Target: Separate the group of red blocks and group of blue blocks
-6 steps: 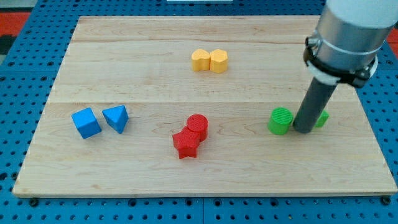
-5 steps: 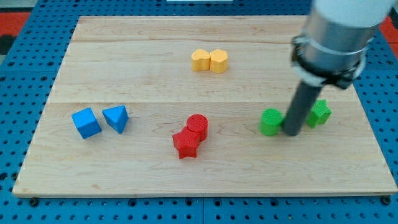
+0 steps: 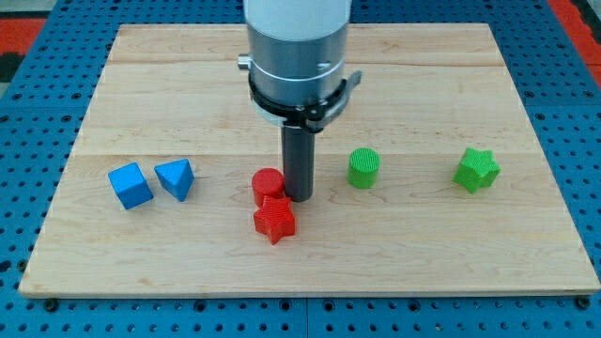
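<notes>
A red cylinder [image 3: 267, 184] and a red star [image 3: 274, 222] sit together below the board's middle. My tip [image 3: 299, 195] stands right beside the red cylinder, on its right, touching it or nearly so. A blue cube [image 3: 130, 185] and a blue triangular block [image 3: 176, 177] sit side by side at the view's left, well apart from the red blocks.
A green cylinder [image 3: 363, 167] lies right of my tip. A green star [image 3: 477, 170] lies further right. The arm's grey body [image 3: 296, 52] covers the upper middle of the wooden board [image 3: 141, 84]; the yellow blocks are hidden behind it.
My tip has swept left from between the green blocks to the red cylinder. The green cylinder slid left. The red blocks shifted slightly left. The arm now hides the yellow blocks.
</notes>
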You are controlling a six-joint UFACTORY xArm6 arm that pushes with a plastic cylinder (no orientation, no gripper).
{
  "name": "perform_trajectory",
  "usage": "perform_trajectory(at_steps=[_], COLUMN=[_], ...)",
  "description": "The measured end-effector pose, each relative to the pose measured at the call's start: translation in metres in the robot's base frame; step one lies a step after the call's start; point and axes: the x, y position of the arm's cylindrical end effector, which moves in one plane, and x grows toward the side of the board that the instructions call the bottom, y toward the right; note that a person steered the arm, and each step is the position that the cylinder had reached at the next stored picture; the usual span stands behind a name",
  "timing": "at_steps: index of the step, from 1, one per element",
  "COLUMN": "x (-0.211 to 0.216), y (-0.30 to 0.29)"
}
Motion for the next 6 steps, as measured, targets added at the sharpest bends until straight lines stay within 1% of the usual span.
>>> perform_trajectory(at_steps=[1,2,4,5,6], x=[-0.003,-0.020,0.003,0.029,0.039], y=[-0.023,-0.035,-0.094,-0.138,-0.171])
